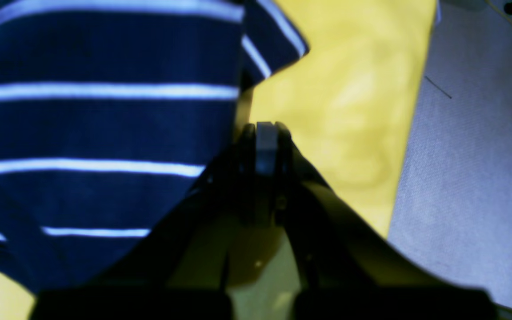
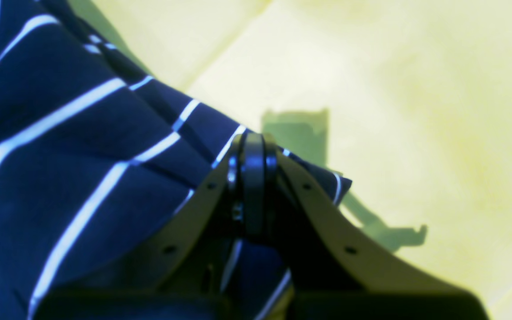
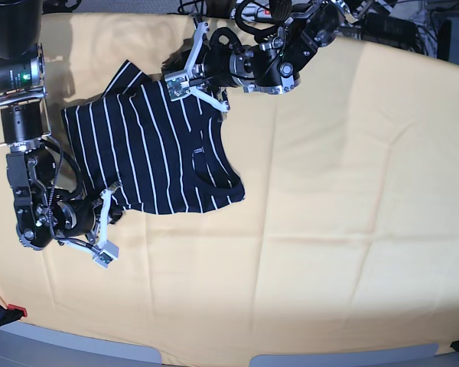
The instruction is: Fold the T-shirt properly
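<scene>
- The yellow cloth (image 3: 336, 191) lies spread flat under both my pincers and stretches far out to the side away from them, with faint crease lines across it.
- Seen from my left wrist, that cloth (image 1: 345, 89) fills the space just ahead of my pincer and ends in a straight edge off to one side.
- Beyond that edge lies grey floor (image 1: 474, 155), well below my left pincer.
- Black cables (image 3: 398, 23) bunch up past the cloth's far edge, behind my left pincer.
- A small red-and-black item (image 3: 4, 312) sits at the cloth's near corner, below my right pincer; I cannot tell what it is.
</scene>
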`<state>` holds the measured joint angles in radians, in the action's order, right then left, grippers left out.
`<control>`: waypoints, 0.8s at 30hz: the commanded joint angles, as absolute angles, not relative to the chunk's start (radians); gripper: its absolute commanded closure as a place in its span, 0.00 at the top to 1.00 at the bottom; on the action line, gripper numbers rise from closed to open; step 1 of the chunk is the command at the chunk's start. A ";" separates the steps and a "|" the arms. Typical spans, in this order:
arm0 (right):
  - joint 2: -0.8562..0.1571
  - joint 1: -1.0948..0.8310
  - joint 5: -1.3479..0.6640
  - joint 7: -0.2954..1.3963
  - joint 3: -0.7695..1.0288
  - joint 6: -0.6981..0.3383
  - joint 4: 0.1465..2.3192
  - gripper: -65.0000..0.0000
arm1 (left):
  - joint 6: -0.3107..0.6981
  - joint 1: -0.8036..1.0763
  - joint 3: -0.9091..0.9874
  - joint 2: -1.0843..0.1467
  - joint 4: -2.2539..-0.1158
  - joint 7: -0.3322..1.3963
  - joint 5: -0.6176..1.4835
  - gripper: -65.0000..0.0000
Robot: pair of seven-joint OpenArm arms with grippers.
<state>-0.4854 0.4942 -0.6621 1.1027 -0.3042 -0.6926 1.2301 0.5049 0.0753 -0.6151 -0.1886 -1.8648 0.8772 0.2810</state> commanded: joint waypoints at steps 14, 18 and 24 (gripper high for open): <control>-0.534 0.524 -0.894 1.288 -0.297 -0.698 1.246 0.00 | 0.508 0.028 -0.615 -0.180 -1.803 0.808 0.233 0.00; -0.584 0.524 -1.006 1.378 -0.297 -0.698 1.250 0.00 | 0.515 -0.048 -0.615 -0.180 -1.661 0.807 0.233 0.00; -0.674 0.492 -1.227 1.396 -0.297 -0.698 1.250 0.00 | 0.538 -0.200 -0.615 -0.181 -1.468 0.796 0.236 0.00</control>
